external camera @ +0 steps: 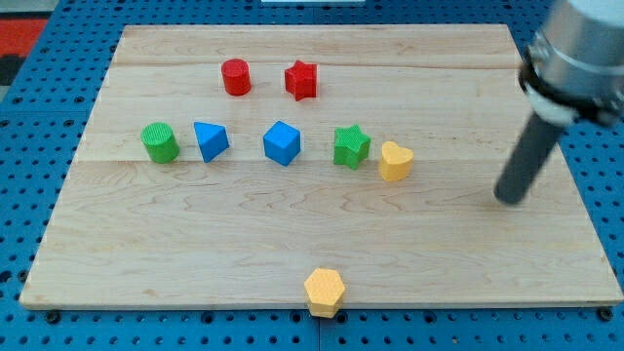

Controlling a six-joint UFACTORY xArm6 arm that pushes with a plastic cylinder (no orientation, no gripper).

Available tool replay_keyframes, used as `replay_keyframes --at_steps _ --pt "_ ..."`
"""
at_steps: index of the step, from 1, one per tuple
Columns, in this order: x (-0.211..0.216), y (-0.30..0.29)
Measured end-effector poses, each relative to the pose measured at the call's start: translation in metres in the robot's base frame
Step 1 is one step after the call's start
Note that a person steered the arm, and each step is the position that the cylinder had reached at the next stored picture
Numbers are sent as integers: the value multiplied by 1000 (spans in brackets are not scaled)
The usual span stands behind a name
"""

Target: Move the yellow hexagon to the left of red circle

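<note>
**My tip at the right of the board, yellow hexagon at the bottom edge**

I carry no gripper, so there are no jaws to report as apart or together; I end in a dark rod, and my tip (508,198) rests on the wooden board (195,253) at the right of the frame, about mid-height. It touches no block. The nearest one is the yellow heart (395,161), which lies to the left of my tip and slightly higher, clearly apart from it.

The yellow hexagon (325,291) sits at the bottom centre of the frame, right on the board's lower edge, well apart from every other block and far down and left of my tip.

The red circle (235,76) stands in the upper part of the frame, left of centre. Just beside it on the right, with a small gap, is the red star (301,80).

A row runs across the middle of the frame. From left to right: a green cylinder (159,142), a blue triangle-like block (211,140), a blue cube-like block (282,142), a green star (351,146), and then the yellow heart, which sits very close to the green star; I cannot tell whether the two touch.

The board lies on a blue perforated surface (39,127).
</note>
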State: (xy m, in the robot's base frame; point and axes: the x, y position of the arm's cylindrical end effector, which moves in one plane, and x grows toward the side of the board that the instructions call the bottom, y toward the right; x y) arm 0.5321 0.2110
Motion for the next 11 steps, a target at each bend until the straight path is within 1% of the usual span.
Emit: replay_keyframes --at_steps 1,2,3,5,6,7,9,10,11 --pt "81 -34" --pt "86 -55" --pt "86 -91" --pt "87 -99" --pt "87 -146" --pt "87 -214" --pt "83 -373" --pt "71 -411" --pt "23 -401"
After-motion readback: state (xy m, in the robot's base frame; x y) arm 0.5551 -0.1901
